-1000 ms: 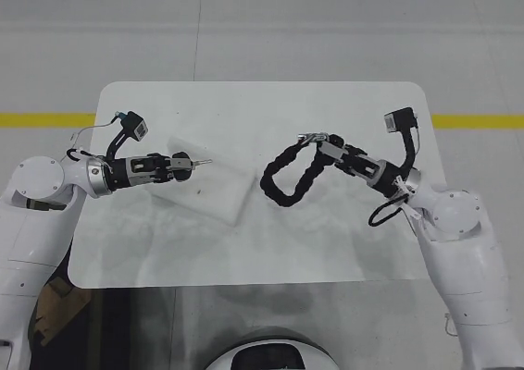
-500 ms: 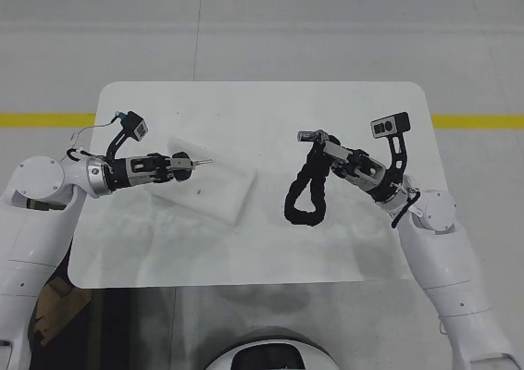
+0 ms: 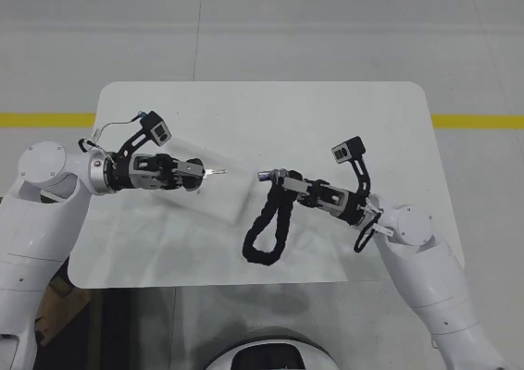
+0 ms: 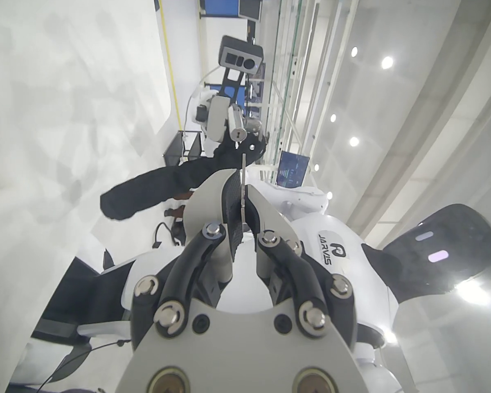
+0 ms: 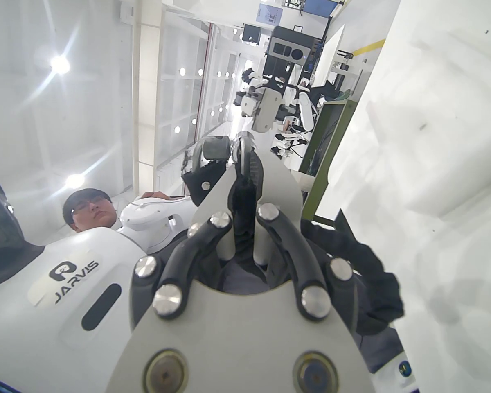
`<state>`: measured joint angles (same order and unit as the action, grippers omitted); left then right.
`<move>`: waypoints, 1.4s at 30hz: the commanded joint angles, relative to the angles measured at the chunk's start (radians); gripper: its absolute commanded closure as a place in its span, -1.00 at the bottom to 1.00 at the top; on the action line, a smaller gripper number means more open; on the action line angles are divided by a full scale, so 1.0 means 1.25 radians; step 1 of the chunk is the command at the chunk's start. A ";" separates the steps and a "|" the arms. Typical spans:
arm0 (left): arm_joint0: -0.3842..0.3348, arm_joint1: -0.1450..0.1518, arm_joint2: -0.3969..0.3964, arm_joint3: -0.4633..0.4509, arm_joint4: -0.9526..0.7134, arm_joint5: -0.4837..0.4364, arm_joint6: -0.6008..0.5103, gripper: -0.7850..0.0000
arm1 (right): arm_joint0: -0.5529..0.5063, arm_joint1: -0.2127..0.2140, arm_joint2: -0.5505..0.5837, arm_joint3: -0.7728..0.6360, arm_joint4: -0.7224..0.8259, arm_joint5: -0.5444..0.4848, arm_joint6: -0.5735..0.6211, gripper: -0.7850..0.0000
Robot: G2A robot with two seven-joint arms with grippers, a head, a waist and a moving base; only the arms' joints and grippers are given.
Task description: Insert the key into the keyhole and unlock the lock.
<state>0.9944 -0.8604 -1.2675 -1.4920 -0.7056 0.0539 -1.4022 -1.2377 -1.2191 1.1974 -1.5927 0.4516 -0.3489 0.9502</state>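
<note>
My left gripper (image 3: pixel 202 172) is shut on a small metal key (image 3: pixel 214 171), whose thin blade (image 4: pixel 244 173) sticks out past the fingertips. It points at the lock (image 3: pixel 268 174) a short gap away. The lock's silver cylinder with its keyhole (image 4: pixel 237 134) faces the key. My right gripper (image 3: pixel 280 178) is shut on the lock's body (image 5: pixel 212 151) and holds it above the table's middle. The lock's black fabric-covered chain (image 3: pixel 264 236) hangs from it in a loop toward the front edge. Key and lock are apart.
The white table (image 3: pixel 336 111) has a low white pad (image 3: pixel 232 202) under and beside the left gripper. A yellow floor line (image 3: pixel 21 119) runs behind the table.
The right arm has swung the lock and chain from the right side toward the centre. The left gripper has moved right with the key. The gap between key and lock has shrunk.
</note>
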 commanded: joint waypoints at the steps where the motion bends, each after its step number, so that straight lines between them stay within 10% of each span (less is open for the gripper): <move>1: -0.006 -0.002 0.012 0.003 0.006 0.008 -0.013 1.00 | 0.001 0.000 0.001 0.000 -0.002 -0.002 -0.003 1.00; 19: 0.140 0.011 -0.088 -0.175 0.146 -0.070 0.125 1.00 | -0.052 0.002 0.010 -0.089 -0.083 0.040 -0.029 1.00; 42: 0.151 0.000 -0.102 -0.191 0.146 -0.070 0.114 1.00 | -0.046 -0.013 -0.027 -0.082 -0.126 0.030 -0.067 1.00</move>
<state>1.1850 -0.8593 -1.3956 -1.7309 -0.5254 -0.0338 -1.2588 -1.2960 -1.2353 1.1656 -1.6958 0.2946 -0.3121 0.8651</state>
